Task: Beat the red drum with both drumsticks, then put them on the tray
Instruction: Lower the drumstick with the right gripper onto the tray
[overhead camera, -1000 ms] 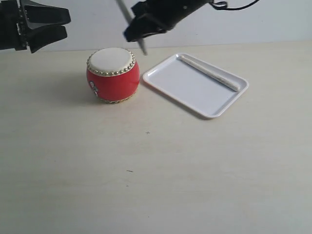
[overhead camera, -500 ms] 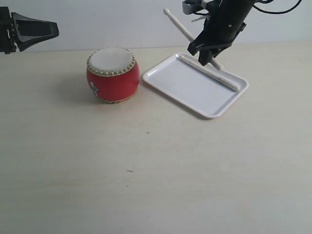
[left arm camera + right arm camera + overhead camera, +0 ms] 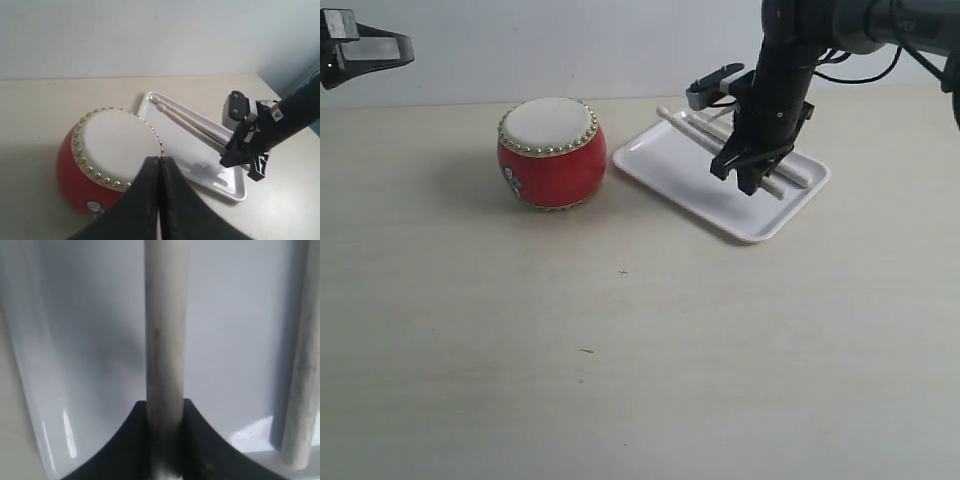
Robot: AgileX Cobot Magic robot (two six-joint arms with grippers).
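Observation:
The red drum (image 3: 552,152) with its cream head stands on the table left of the white tray (image 3: 685,180); the left wrist view shows the drum (image 3: 107,155) too. One drumstick (image 3: 800,168) lies along the tray's far rim. My right gripper (image 3: 752,172) is low over the tray, shut on the second drumstick (image 3: 165,330), which lies nearly flat beside the first (image 3: 300,365). Both drumsticks (image 3: 185,120) show side by side in the left wrist view. My left gripper (image 3: 408,46) is raised at the far left, shut and empty, its fingertips (image 3: 159,159) together left of the drum.
The tray (image 3: 235,186) sits askew, one corner toward the drum. The pale wooden table (image 3: 620,350) spreads bare in front of both. A light wall stands behind.
My right gripper swung from above the drum over to the tray and came down, laying its drumstick low beside the other. My left gripper drew back to the left.

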